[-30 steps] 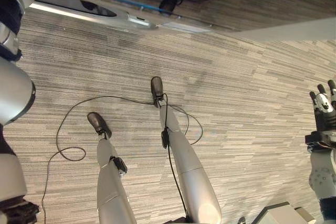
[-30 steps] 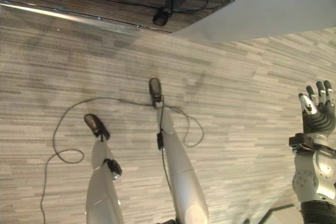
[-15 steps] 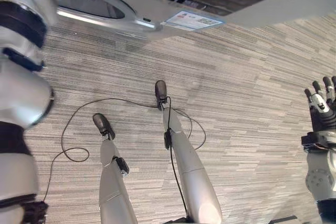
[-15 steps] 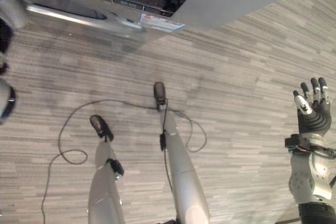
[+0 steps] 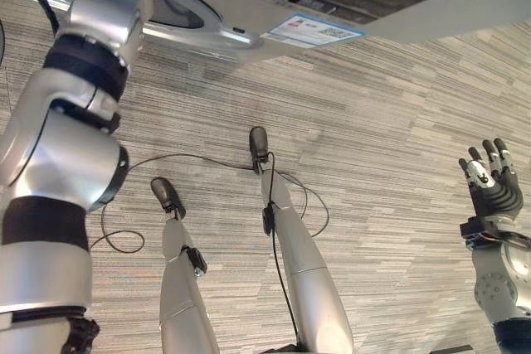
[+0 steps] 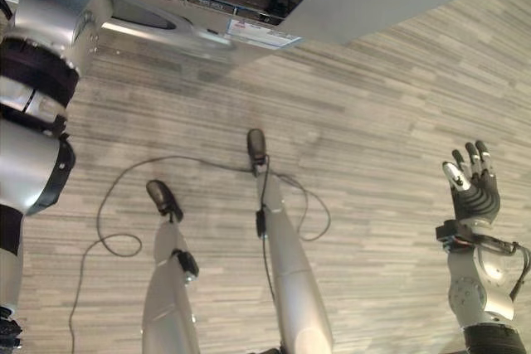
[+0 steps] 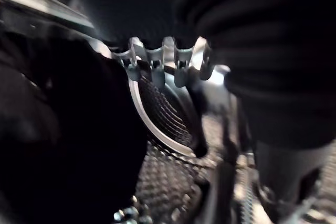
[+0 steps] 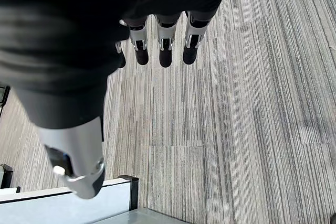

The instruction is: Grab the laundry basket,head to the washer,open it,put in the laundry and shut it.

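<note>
Reaching up toward the washer (image 5: 249,18), my left arm now crosses the near side of its front, where a second ago only the shoulder edge showed; the head camera has also swung, so the machine sits fuller in frame. In the left wrist view the left hand (image 7: 163,59) is at the door ring (image 7: 157,124), fingers (image 7: 181,69) open at the chrome rim with the perforated drum (image 7: 168,182) just behind it. I read that as the door-handling step under way, though I cannot tell whether the door is being opened or shut.

The right hand (image 6: 471,188) hangs well to the right of the washer, fingers straight and spread, holding nothing; it has drifted slightly lower and inward.

Laundry basket: not located. Neither hand carries it, so I cannot say how far the loading has got.

Floor (image 5: 398,122) is grey striped carpet tile, running right up to the washer's base. A pale panel or partition (image 8: 68,203) stands by the right arm, away from the washer.
</note>
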You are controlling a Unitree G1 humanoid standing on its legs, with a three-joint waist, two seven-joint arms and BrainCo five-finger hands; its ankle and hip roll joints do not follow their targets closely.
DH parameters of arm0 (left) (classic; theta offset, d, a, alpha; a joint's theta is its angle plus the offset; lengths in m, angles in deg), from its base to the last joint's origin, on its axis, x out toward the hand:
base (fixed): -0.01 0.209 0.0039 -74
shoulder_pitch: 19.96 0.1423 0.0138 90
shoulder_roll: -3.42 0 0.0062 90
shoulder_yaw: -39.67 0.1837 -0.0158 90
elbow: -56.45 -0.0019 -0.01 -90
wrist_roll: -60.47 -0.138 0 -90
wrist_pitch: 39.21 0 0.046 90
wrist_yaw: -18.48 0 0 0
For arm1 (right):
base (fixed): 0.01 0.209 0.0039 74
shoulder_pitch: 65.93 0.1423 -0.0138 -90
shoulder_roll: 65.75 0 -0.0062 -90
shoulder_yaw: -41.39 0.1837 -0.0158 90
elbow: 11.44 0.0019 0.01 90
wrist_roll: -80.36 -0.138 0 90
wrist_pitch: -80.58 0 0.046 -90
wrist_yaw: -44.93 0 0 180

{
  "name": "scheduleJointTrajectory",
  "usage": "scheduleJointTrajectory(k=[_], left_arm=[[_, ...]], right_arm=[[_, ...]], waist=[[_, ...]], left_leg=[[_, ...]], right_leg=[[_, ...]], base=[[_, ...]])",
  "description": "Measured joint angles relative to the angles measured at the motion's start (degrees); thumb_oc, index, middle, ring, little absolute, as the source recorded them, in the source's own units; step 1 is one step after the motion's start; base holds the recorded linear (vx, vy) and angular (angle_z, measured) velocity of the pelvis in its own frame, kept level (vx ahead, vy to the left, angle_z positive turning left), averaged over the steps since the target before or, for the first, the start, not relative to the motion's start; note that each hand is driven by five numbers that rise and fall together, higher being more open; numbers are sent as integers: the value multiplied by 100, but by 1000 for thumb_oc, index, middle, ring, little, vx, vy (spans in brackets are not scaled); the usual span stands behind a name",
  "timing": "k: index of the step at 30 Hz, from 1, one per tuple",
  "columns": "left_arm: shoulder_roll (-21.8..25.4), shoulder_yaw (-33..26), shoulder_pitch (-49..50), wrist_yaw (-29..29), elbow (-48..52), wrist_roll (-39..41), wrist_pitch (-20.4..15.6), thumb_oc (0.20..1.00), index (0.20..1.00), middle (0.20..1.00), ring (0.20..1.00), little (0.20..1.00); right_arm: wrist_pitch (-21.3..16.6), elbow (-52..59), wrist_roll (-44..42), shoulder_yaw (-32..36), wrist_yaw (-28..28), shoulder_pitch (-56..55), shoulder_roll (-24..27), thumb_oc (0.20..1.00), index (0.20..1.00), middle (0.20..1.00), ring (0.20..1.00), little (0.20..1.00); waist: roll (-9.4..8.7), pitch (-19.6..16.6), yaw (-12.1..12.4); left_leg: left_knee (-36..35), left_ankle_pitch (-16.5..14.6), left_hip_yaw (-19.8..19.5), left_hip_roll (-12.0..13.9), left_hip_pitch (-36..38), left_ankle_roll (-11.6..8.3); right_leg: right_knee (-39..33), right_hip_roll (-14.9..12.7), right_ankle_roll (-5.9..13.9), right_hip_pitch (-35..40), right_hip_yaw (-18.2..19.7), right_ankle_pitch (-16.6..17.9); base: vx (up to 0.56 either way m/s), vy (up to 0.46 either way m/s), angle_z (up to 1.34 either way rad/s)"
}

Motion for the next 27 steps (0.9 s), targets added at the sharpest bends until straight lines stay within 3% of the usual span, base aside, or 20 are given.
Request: scheduleJointTrajectory(k=[1,4,11,16,18,19,23,25,27], left_arm=[[-73,-77,140,64,-3,114,-30,1000,1000,1000,1000,1000],[79,-1422,1756,163,1079,781,-333,1000,1000,1000,1000,1000],[104,-1970,4319,144,2769,567,-561,1000,1000,1000,1000,1000],[-100,-2118,5138,86,3252,317,-557,1000,1000,1000,1000,1000],[-214,-2463,5649,22,3851,314,-563,1000,1000,1000,1000,1000],[-632,-2773,6392,-157,4371,326,-652,1000,1000,1000,1000,1000],[-1066,-2824,7321,-382,4623,336,-657,1000,1000,1000,1000,1000],[-1432,-2834,8138,-575,4695,390,-669,1000,1000,1000,1000,1000],[-1407,-2837,8701,-745,4730,447,-679,1000,1000,1000,1000,1000]], right_arm=[[-23,3,-2,4,-69,-1,4,1000,1000,1000,1000,1000],[-52,54,-4,4,-126,-167,-214,1000,1000,1000,1000,1000],[-44,140,7,129,-209,-487,-472,1000,1000,1000,1000,1000],[-39,165,35,237,-310,-578,-474,1000,1000,1000,1000,1000],[-33,217,69,264,-328,-614,-504,1000,1000,1000,1000,1000],[12,178,206,317,-323,-667,-700,1000,1000,1000,1000,1000],[12,-87,355,293,-345,-658,-1002,1000,1000,1000,1000,1000],[156,-489,471,43,-366,-773,-1125,1000,1000,1000,1000,1000],[199,-673,551,30,-433,-861,-1171,1000,1000,1000,1000,1000]], waist=[[14,-7,15],[105,-54,11],[144,-75,101],[204,-125,243],[206,-126,254],[234,-131,319],[293,-181,428],[375,-275,624],[447,-418,637]], left_leg=[[3,0,-23,-11,33,1],[6,-8,-23,-17,162,14],[3,-24,-101,-65,334,41],[5,-56,-157,-116,445,92],[5,-58,-142,-129,485,95],[-7,-81,-158,-118,704,122],[49,-215,-206,-127,1187,151],[-31,-286,-243,-137,1802,188],[-37,-378,-270,-175,2091,266]], right_leg=[[40,6,14,44,-22,-14],[66,-22,54,145,-16,-46],[54,-40,68,360,-34,-76],[16,-100,132,529,-63,-128],[19,-112,124,556,-48,-121],[15,-109,137,785,-88,-140],[45,-153,183,1342,-169,-286],[-12,-163,231,1967,-208,-386],[-15,-205,280,2255,-227,-504]], base=[[-46,53,8],[-40,61,0],[-25,58,3],[-11,48,6],[15,56,-2],[33,38,0],[60,65,5],[39,53,4],[39,58,7]])
